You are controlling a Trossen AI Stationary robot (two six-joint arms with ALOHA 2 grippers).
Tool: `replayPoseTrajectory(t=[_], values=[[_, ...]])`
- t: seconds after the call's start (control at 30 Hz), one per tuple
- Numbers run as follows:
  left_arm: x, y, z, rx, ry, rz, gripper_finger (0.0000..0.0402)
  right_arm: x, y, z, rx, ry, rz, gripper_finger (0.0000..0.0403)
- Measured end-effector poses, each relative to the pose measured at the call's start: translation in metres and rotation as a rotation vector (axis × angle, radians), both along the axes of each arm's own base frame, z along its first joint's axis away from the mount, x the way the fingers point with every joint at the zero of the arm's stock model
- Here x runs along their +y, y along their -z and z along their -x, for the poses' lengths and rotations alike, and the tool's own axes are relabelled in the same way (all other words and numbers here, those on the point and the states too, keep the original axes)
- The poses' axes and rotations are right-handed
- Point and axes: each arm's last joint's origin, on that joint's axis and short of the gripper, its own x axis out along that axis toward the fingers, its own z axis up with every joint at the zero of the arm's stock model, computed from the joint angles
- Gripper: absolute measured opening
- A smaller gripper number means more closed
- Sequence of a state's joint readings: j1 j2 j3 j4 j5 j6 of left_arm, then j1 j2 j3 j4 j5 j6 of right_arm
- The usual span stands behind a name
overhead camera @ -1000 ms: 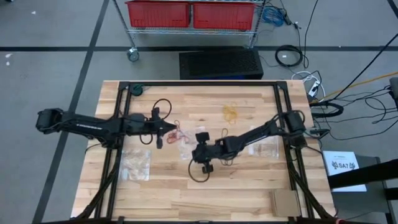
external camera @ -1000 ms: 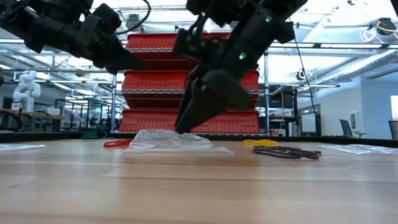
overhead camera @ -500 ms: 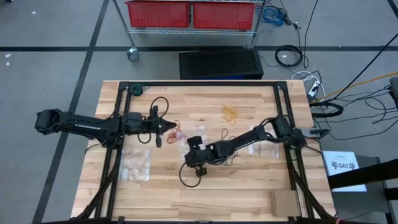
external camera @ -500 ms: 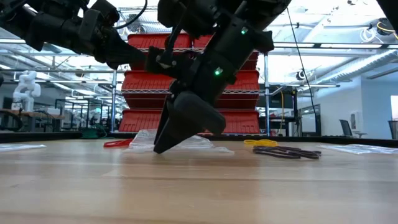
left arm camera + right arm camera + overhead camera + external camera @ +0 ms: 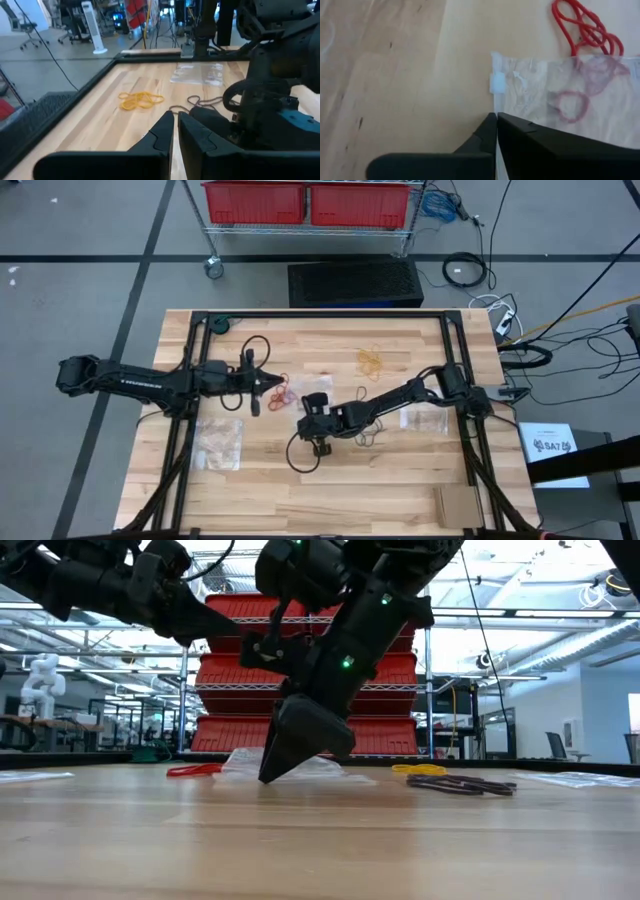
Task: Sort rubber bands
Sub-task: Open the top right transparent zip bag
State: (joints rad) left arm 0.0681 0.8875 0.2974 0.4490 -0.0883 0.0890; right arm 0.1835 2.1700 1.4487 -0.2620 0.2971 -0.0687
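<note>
Red rubber bands [image 5: 285, 393] lie loose on the wood, and more red ones [image 5: 570, 105] sit inside a clear flat bag [image 5: 555, 95]. Yellowish tan bands [image 5: 141, 100] and black bands [image 5: 200, 102] lie farther toward the table's right. My right gripper [image 5: 495, 116] is shut at the bag's near edge, with its tips down at the table [image 5: 268, 778]. My left gripper [image 5: 175, 120] hovers shut above the loose red bands [image 5: 190, 770], and nothing shows between its fingers. My right gripper meets the clear bag at its side edge [image 5: 493, 102], next to the white zip tab. The edge runs in between the shut fingers [image 5: 517, 131], which slant down from the table's right. The bag lies flat on the table.
Two more clear bags lie on the table, one at the left [image 5: 220, 442] and one at the right [image 5: 425, 412]. A black frame [image 5: 320, 314] borders the tabletop. Red bins on a wire shelf [image 5: 300, 670] stand beyond the far edge. A cardboard piece [image 5: 458, 502] sits near the right corner.
My right gripper has moved toward the table's left and come down until its tips rest on the table at the clear bag's edge, then shifted slightly toward the far side.
</note>
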Motion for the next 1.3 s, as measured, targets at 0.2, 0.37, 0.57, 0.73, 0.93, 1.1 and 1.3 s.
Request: replayPoseTrajectory(t=[0.2,0.37,0.57,0.73,0.93,1.1,1.3], values=[[0.0,-0.001,0.0,-0.009,0.012,-0.006,0.0026,0.01,-0.038,-0.003,-0.027,0.025,-0.046,0.0],[-0.001,0.0,0.0,-0.003,0.027,-0.001,0.0009,0.02,-0.084,-0.002,-0.053,0.019,-0.07,0.0],[-0.003,-0.003,-0.001,-0.031,0.085,0.012,0.002,0.011,-0.122,0.011,-0.016,0.068,-0.052,0.0],[-0.006,-0.005,-0.001,-0.061,0.188,0.073,0.0069,-0.004,-0.14,0.023,0.0,0.101,-0.013,0.0],[-0.008,-0.003,-0.002,-0.048,0.238,0.109,0.0135,-0.013,-0.166,0.031,-0.071,0.091,-0.017,0.0],[-0.007,0.001,-0.011,-0.01,0.23,0.116,0.0157,-0.025,-0.175,0.033,-0.097,0.116,-0.023,0.0],[-0.006,-0.015,-0.037,-0.004,0.231,0.101,0.0159,-0.034,-0.176,0.03,-0.112,0.13,-0.022,0.0]])
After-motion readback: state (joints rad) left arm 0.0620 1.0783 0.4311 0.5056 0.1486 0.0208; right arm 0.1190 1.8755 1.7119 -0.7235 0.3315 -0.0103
